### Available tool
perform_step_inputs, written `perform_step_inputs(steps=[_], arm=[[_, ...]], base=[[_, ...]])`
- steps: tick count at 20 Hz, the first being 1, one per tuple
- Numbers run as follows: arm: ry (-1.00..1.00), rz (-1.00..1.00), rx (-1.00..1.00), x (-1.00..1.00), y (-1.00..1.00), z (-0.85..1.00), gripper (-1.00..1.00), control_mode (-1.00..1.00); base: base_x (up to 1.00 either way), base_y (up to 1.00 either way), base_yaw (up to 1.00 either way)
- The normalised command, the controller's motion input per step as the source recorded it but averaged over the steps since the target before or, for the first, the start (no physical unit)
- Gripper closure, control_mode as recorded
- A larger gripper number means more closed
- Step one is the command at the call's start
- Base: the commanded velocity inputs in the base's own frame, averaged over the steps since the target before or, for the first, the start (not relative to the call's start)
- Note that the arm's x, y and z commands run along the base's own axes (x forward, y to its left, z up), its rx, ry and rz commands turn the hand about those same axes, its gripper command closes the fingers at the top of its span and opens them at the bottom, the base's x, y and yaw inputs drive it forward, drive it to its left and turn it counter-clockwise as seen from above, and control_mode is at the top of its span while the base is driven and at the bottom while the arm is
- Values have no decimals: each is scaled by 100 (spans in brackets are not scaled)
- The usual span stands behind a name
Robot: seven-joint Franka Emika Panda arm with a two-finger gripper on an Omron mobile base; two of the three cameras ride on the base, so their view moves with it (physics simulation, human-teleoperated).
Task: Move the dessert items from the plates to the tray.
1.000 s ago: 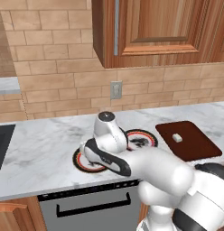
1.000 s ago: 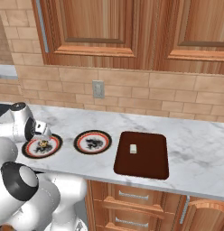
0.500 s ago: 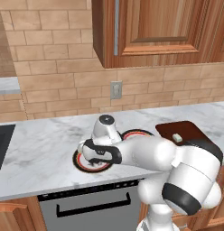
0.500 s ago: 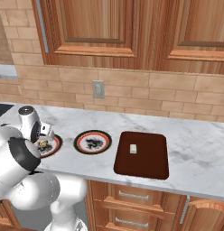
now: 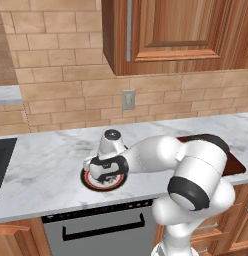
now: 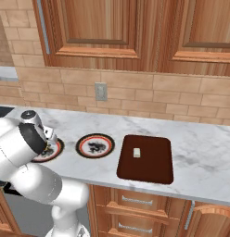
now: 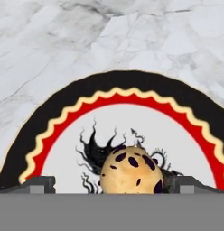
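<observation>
Marble counter (image 6: 200, 152) under wooden cabinets carries two plates and the tray (image 6: 154, 169). On the tray sits the white lump (image 6: 136, 152). Down over the left plate (image 7: 59, 117), the gripper (image 7: 111, 182) stands open, one fingertip on either side of the cookie (image 7: 131, 171), seemingly not yet touching it. Beside it, the other plate (image 6: 94, 146) looks bare.

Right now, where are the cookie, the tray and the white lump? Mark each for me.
cookie (image 7: 131, 170): hand view, middle of its spotted top.
tray (image 6: 151, 166): right base view, bare surface near its front.
white lump (image 6: 136, 152): right base view, its top, resting on the tray.
</observation>
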Motion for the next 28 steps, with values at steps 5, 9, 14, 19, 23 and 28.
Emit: perform_step_inputs(steps=[5, 9, 14, 19, 23, 28], arm=[[0, 0, 0, 4, -1, -4, -100, -100], [0, 0, 0, 0, -4, -8, -100, -100], [0, 0, 0, 0, -7, -10, -100, -100], [0, 0, 0, 1, -2, -10, -100, -100], [0, 0, 0, 0, -6, -9, 100, -100], [0, 0, 0, 0, 0, -1, 100, -100]], base=[[0, 0, 0], [0, 0, 0], [0, 0, 0], [0, 0, 0], [0, 0, 0], [0, 0, 0]])
